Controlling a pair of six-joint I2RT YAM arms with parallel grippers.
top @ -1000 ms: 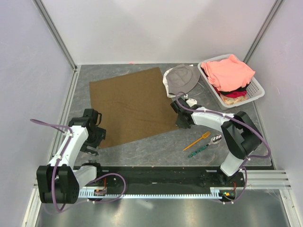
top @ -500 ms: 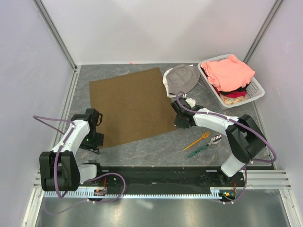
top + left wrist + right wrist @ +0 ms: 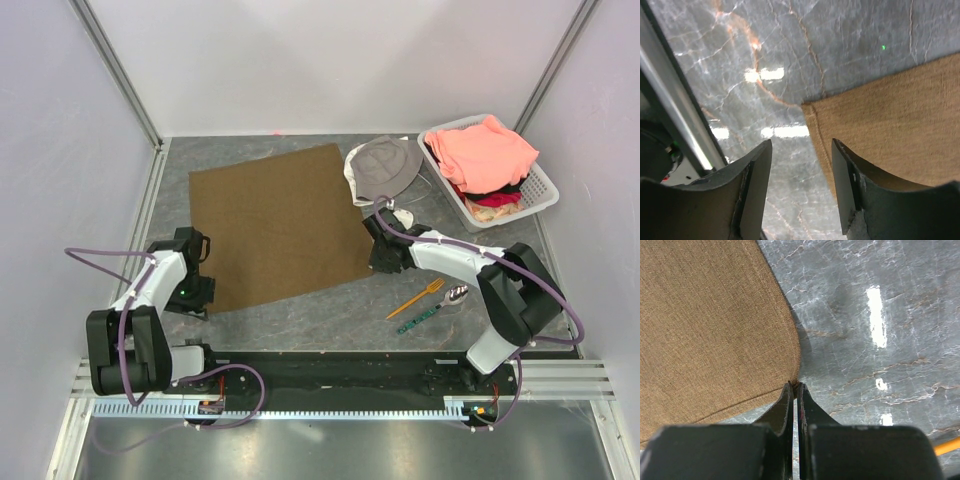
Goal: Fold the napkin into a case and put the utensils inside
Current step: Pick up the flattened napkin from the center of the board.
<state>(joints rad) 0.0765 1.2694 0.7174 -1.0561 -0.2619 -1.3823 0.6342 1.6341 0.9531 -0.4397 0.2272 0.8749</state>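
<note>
Napkin: we are seeing the brown napkin [image 3: 275,225] lying flat and unfolded on the grey table [image 3: 300,312], in the same place as a second ago.

Left gripper: the left gripper [image 3: 801,145] is hovering at the napkin's near-left corner with its fingers spread apart. In the wrist view the corner is lying between them. We cannot tell whether they are touching the cloth.

Left arm change: since a second ago the left arm's elbow is swinging slightly forward, while the gripper is staying at that same corner.

Right gripper: the right gripper [image 3: 794,386] is sitting at the napkin's near-right corner with its fingers pressed together. Their tips are meeting right at the hem, and we cannot tell whether any cloth is caught between them.

Right arm change: it is edging slightly right, still at the corner.

Utensils: the orange fork [image 3: 418,297] and the green patterned utensil [image 3: 428,314] are lying side by side on the table right of the napkin, unmoved.

Surroundings: the grey hat [image 3: 385,165] and the white basket [image 3: 545,188] of pink clothes [image 3: 485,150] are sitting unchanged at the far right.
</note>
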